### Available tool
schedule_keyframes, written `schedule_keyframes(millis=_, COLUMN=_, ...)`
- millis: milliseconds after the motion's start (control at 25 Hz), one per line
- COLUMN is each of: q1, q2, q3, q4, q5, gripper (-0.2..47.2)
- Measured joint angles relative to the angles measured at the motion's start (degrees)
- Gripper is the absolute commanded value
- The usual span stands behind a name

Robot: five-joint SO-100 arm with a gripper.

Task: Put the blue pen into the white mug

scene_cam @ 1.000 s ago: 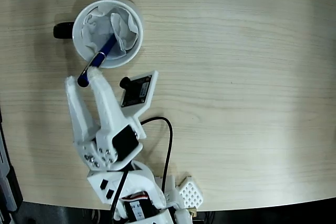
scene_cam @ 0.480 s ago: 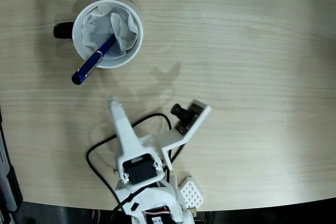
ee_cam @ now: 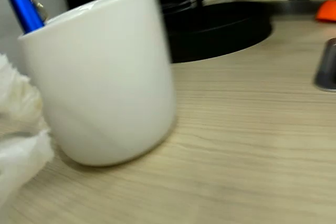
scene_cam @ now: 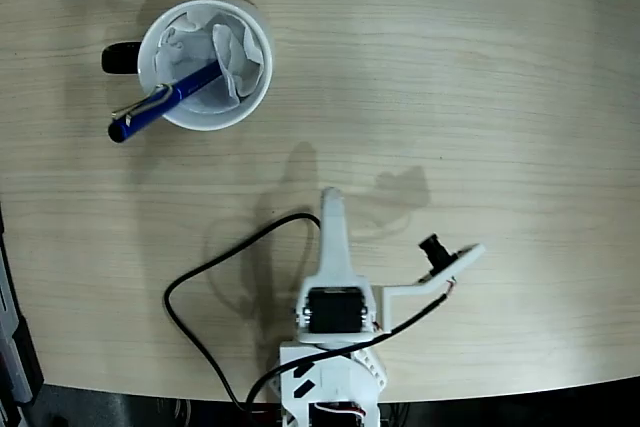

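**A:** Bottom of the overhead fixed view: what sits nearest the edge?

**B:** The white arm (scene_cam: 335, 332), folded low at the bottom edge of the wooden bench (scene_cam: 480, 117). A black cable (scene_cam: 215, 277) loops out from its base to the left. A small camera bracket (scene_cam: 440, 262) juts to the right of it.

**A:** And the jaws?

**B:** Only one slim white finger (scene_cam: 333, 222) shows from above, pointing up the picture. The jaws (scene_cam: 332, 202) are seen edge-on, so I cannot tell how far apart they stand. Nothing is visible between them, and they are well apart from the mug.

**A:** Where is the blue pen?

**B:** The blue pen (scene_cam: 160, 102) leans in the white mug (scene_cam: 252, 97) at upper left. One end is down among the crumpled white paper (scene_cam: 230, 47) inside; the other end hangs out over the lower-left rim, with the silver clip near that rim.

**A:** The mug itself?

**B:** Upright on the bench, black handle (scene_cam: 120, 57) pointing left in the fixed view.

**A:** What does the wrist view add?

**B:** The mug's white wall fills the left half, somewhat blurred, with the pen rising above the rim at top left. A soft white mass at the left edge is too blurred to name. Beyond the mug lies a dark round shape (ee_cam: 220, 30), and an orange object (ee_cam: 326, 10) sits at far right.
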Motion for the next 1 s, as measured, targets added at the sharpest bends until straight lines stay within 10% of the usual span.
schedule_keyframes(millis=1000, q1=7.6, q2=15.7, q3=-2.6, q4=41.1, q5=-0.6, gripper=0.0)
